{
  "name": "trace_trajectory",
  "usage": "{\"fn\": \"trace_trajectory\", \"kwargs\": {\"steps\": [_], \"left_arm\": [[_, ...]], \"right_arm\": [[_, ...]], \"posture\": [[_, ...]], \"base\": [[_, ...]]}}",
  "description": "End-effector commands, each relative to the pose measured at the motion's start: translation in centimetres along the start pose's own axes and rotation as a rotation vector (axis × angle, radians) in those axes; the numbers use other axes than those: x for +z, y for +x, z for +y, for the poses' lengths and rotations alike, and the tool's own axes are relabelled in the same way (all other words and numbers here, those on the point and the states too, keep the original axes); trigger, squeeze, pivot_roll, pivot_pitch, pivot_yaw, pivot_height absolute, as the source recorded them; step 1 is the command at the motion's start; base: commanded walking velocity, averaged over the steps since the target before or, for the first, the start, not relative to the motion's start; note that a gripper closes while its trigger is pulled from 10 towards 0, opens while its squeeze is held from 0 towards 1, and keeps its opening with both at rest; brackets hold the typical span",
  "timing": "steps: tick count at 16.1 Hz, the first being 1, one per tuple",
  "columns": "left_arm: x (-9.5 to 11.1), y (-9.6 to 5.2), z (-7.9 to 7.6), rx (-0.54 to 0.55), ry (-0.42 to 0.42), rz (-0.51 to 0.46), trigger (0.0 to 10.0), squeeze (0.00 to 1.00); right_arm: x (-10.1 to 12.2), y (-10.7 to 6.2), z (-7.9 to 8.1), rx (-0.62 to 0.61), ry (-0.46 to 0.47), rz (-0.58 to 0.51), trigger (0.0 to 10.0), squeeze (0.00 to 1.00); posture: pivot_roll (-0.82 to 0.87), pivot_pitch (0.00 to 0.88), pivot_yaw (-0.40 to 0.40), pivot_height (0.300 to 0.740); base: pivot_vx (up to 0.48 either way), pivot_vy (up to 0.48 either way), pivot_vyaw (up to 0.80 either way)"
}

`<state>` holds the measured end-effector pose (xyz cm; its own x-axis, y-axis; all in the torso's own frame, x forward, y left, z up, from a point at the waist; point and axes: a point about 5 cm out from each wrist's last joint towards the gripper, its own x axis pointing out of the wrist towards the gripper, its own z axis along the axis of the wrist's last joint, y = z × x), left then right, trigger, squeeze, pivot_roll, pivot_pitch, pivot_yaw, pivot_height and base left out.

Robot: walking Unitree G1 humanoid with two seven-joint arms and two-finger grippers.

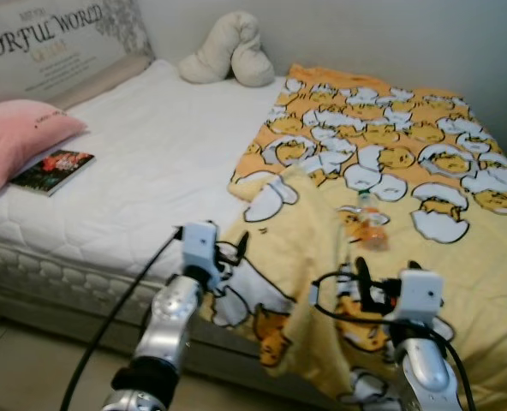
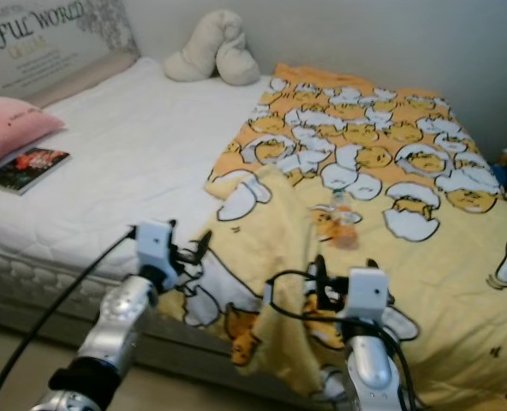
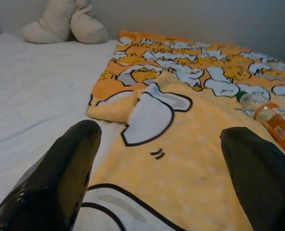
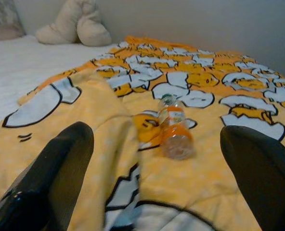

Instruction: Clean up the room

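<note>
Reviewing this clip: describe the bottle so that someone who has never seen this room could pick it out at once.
On the bed, find the yellow cartoon-print blanket covering its right half. The plastic bottle lies on its side mid-blanket, just past the folded-over edge. It is the only clear item there, with an orange label and green cap.

Headboard cushion (image 1: 56, 43) reads "LORFUL WORLD" (start cut off).

A bed (image 1: 151, 163) with a white quilted mattress. A yellow cartoon-print blanket (image 1: 408, 163) covers its right half, one corner folded back. A plastic bottle (image 1: 369, 221) with an orange label lies on the blanket. On the white side: a pink pillow (image 1: 14, 137), a book (image 1: 53, 170), and perhaps a beige plush toy (image 1: 229, 51).
</note>
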<state>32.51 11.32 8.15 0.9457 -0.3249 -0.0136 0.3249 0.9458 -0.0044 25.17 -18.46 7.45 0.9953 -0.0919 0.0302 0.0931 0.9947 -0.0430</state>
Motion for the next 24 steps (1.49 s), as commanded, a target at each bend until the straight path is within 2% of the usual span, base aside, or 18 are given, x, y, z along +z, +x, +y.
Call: {"fn": "trace_trajectory", "kwargs": {"steps": [1, 2, 5, 15, 19, 23, 24], "left_arm": [[0.1, 0.4, -0.9, -0.018, 0.058, 0.016, 10.0, 0.0], [-0.1, 0.5, -0.8, -0.007, 0.059, 0.027, 10.0, 0.0], [0.2, 0.5, -1.2, -0.035, -0.014, -0.002, 10.0, 0.0], [0.8, 0.9, -1.0, -0.042, -0.021, -0.022, 10.0, 0.0], [0.8, 0.8, -0.9, -0.04, -0.008, -0.03, 10.0, 0.0], [1.8, 1.4, -1.9, -0.149, 0.079, -0.031, 10.0, 0.0], [3.0, 1.5, -2.9, -0.28, 0.104, -0.058, 10.0, 0.0]], "right_arm": [[-0.2, 0.0, -0.7, -0.026, -0.021, 0.019, 10.0, 0.0], [-0.1, 0.0, -0.7, -0.015, -0.033, 0.011, 10.0, 0.0], [-0.3, 0.0, -0.5, 0.002, -0.027, 0.017, 10.0, 0.0], [-0.3, 0.3, -0.3, -0.002, -0.027, 0.016, 10.0, 0.0], [0.5, 1.0, -0.3, -0.01, -0.015, -0.004, 10.0, 0.0], [1.6, 3.3, -1.4, -0.125, 0.002, -0.02, 10.0, 0.0], [2.2, 5.2, -1.5, -0.145, 0.02, -0.026, 10.0, 0.0]], "posture": [[-0.02, 0.0, 0.018, 0.731], [-0.02, 0.0, 0.017, 0.731], [-0.01, 0.0, 0.014, 0.731], [-0.01, 0.0, 0.018, 0.731], [-0.01, 0.0, 0.013, 0.731], [0.0, 0.0, 0.019, 0.731], [0.02, 0.048, 0.015, 0.731]], "base": [[0.0, 0.0, 0.0], [0.0, 0.0, 0.0], [0.16, 0.0, 0.0], [0.48, 0.0, 0.0], [0.48, 0.0, 0.0], [0.36, 0.0, 0.0], [0.0, 0.0, 0.0]]}}
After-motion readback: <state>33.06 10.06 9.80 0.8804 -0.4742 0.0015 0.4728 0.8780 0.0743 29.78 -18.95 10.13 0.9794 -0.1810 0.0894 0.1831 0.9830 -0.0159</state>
